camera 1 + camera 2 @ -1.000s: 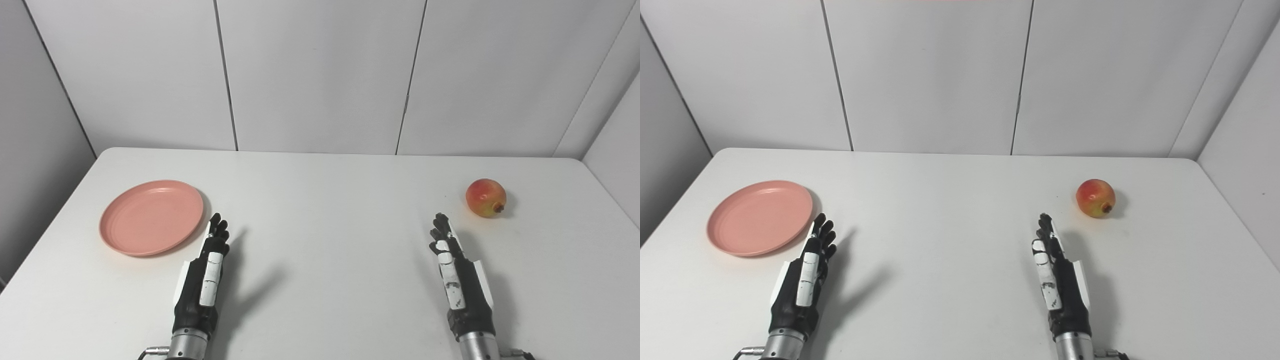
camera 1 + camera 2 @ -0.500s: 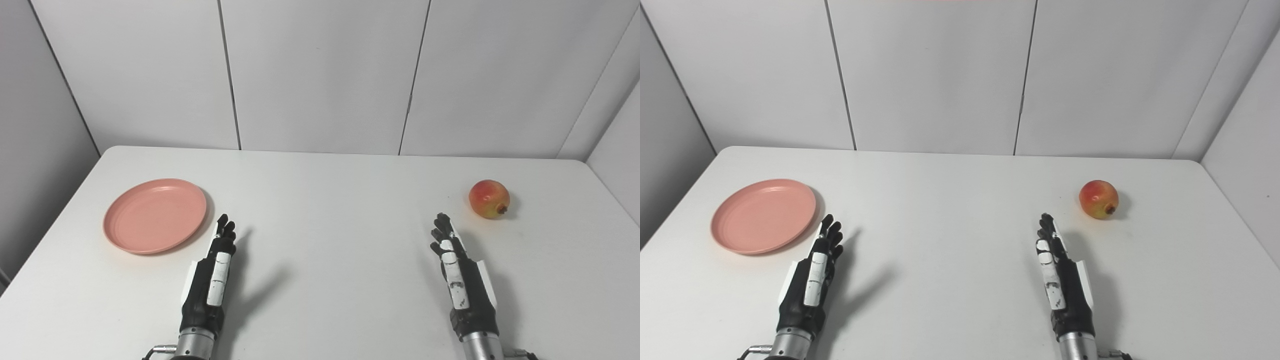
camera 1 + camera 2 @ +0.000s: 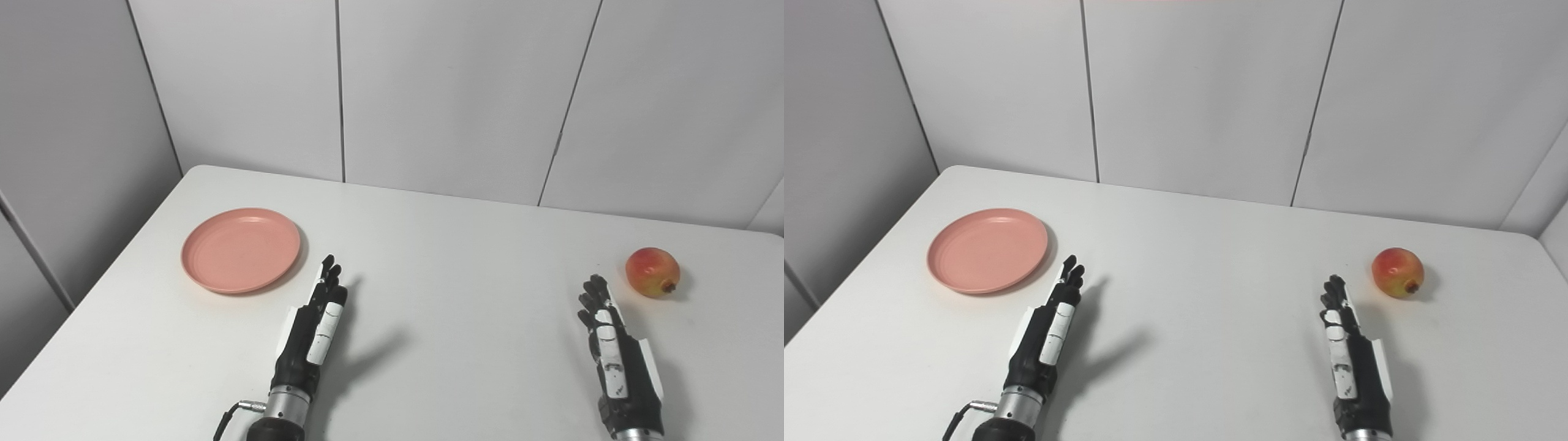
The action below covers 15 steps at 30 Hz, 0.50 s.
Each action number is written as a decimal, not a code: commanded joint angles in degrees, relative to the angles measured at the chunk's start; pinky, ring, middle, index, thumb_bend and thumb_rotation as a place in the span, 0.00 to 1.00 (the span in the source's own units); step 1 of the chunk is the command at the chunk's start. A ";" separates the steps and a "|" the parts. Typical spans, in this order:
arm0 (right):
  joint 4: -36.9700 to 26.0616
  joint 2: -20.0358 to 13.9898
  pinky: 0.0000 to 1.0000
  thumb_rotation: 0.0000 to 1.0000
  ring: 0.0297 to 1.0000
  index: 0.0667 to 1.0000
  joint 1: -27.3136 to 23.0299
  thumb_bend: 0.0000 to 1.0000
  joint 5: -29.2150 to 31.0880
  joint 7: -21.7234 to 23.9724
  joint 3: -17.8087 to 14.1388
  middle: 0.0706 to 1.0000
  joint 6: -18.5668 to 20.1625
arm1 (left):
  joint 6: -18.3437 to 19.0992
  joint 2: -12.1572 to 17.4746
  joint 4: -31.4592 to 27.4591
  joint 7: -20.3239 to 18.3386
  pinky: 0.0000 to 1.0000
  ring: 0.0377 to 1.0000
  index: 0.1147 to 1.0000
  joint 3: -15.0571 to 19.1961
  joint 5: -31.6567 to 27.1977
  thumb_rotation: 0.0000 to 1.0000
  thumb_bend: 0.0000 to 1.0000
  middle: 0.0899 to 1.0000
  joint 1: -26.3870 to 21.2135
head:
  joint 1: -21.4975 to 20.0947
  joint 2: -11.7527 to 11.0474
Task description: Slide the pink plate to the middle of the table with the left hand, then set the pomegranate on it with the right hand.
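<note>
Two robot hands, one plate and one pomegranate on a white bench (image 3: 465, 257).

The round, smooth pink plate (image 3: 241, 249) sits left of centre; the pomegranate (image 3: 652, 272) lies at far right. The left hand (image 3: 312, 327) and right hand (image 3: 615, 355), glossy black and white, hold nothing, fingers (image 3: 329, 272) extended.

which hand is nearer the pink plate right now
Left. The left hand has its fingertips just off the near right rim of the pink plate, not touching. The right hand is far across the table, beside the pomegranate.
</note>
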 commanded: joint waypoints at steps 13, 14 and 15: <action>8.36 -1.49 0.99 1.00 0.97 0.98 0.28 0.64 1.95 2.34 -1.60 0.97 -5.80 | -6.12 0.27 5.82 2.86 1.00 1.00 1.00 -2.48 2.28 1.00 0.75 0.99 -0.28 | 1.56 -4.37; 8.61 -1.41 0.98 1.00 0.97 0.98 0.20 0.64 2.06 2.38 -1.60 0.97 -5.95 | -6.29 0.28 5.99 2.89 1.00 1.00 1.00 -2.42 2.23 1.00 0.75 0.99 -0.29 | 1.43 -4.47; 8.76 -1.36 0.99 1.00 0.97 0.98 0.14 0.64 2.09 2.42 -1.58 0.97 -6.02 | -6.46 0.31 6.10 2.95 1.00 1.00 1.00 -2.40 2.28 1.00 0.75 0.98 -0.30 | 1.33 -4.68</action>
